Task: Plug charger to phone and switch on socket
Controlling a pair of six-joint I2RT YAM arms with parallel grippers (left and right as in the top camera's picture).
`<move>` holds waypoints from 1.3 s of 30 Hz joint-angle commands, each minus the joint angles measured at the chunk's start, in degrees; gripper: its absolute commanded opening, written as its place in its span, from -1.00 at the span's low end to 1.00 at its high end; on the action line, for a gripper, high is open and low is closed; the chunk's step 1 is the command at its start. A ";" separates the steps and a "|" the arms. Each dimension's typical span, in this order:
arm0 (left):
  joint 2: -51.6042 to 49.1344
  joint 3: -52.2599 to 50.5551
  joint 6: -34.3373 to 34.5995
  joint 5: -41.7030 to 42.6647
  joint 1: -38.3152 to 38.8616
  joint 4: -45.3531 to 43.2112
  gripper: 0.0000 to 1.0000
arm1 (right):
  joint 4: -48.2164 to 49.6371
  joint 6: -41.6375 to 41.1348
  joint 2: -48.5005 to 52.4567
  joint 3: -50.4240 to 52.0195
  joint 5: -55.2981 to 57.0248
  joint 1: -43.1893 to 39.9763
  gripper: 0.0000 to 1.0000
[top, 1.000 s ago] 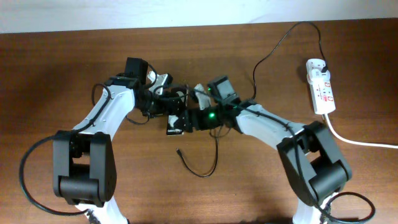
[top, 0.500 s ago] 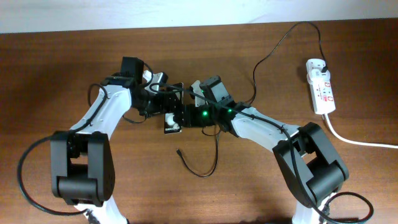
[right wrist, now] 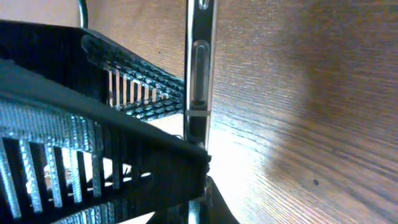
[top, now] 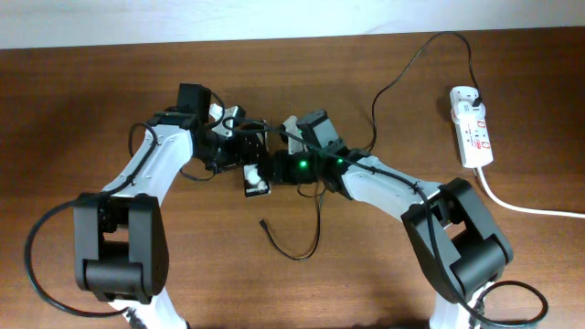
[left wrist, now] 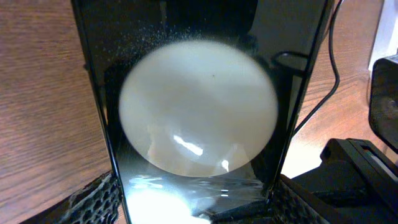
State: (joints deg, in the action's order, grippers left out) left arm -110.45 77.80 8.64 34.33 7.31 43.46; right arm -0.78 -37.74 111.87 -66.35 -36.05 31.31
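The black phone [top: 256,181] stands tilted between the two arms at the table's middle. My left gripper [top: 245,157] is shut on it. In the left wrist view its pads [left wrist: 93,199] press both long edges of the glossy phone [left wrist: 199,124], which has a big white disc on its face. My right gripper [top: 272,170] is shut against the phone's right side. In the right wrist view the phone's thin metal edge [right wrist: 200,74] runs straight down into the closed jaws [right wrist: 202,199]. The charger [top: 315,228] loops below the arms, its tip [top: 262,221] lying free. The socket [top: 473,132] is far right.
The charger cable [top: 402,73] runs from the white adapter [top: 464,94] across the back and under my right arm. A thick white cord [top: 530,208] leaves the socket to the right. A black ribbed finger [right wrist: 93,143] fills the left of the right wrist view.
My right gripper has slid left up to the phone and closed from wide open. The left gripper and the phone shifted only slightly.
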 commanded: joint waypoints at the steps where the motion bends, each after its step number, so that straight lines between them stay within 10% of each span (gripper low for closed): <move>1: 1.64 0.33 -0.39 2.91 -0.26 0.09 0.55 | 3.23 1.05 -0.20 -0.85 -8.28 -1.14 -0.92; 12: 1.84 0.35 -5.95 54.49 -9.84 -19.39 0.25 | 20.96 1.20 -0.20 -0.85 -24.83 -3.65 -0.92; 24: 1.84 0.33 -8.55 55.32 -9.25 -20.33 0.18 | 33.99 -11.02 -0.20 -0.85 -21.33 -5.92 -0.92; 30: 1.84 0.33 -8.50 55.32 -9.33 -20.94 -0.62 | 29.07 -10.58 -0.17 -0.85 -21.35 -5.95 -0.92; 37: 1.84 0.33 -8.50 55.30 -9.35 -20.94 -0.99 | 27.80 -10.56 -0.17 -0.83 -22.64 -5.95 -0.92; 39: 1.84 0.33 -8.50 55.30 -9.33 -20.94 -1.00 | 26.64 -10.56 -0.17 -0.83 -22.40 -5.95 -0.46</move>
State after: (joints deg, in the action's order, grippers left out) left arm -110.00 77.73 1.23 86.98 -2.31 22.90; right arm 27.70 -47.81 111.22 -67.57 -61.47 25.61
